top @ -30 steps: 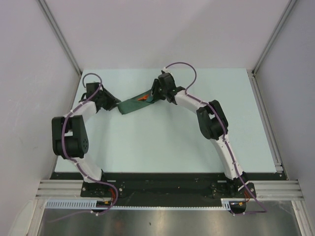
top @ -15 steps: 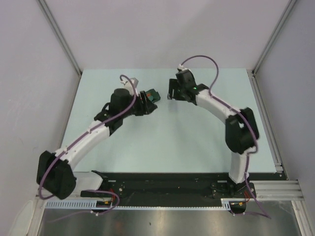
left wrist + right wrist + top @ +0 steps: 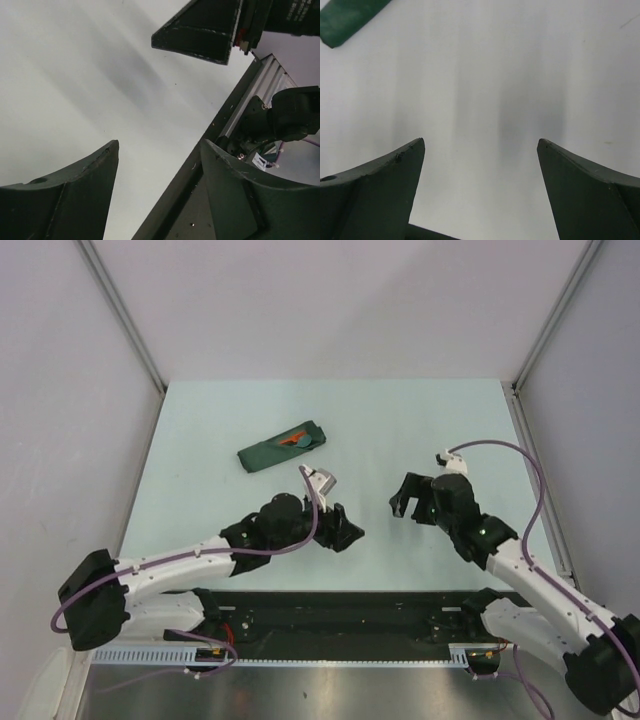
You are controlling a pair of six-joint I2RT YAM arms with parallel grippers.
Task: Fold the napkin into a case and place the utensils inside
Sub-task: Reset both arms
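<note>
Case lies flat on table, folded narrow, well apart from both grippers: beyond left gripper, far-left of right gripper. Utensils, orange and teal tips, poke from case end nearer right gripper. Left gripper spread, nothing between fingers. Right gripper spread wide, empty, over bare table.

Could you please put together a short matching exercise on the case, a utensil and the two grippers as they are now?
Things:
1. case
2. orange-red utensil
3. left gripper
4. right gripper

States:
a. open, a corner of the case in its wrist view
b. dark green, flat on the table, touched by neither gripper
c. showing at the case's right end
d. open, the table's near edge in its wrist view

Pairs: 1-b, 2-c, 3-d, 4-a
</note>
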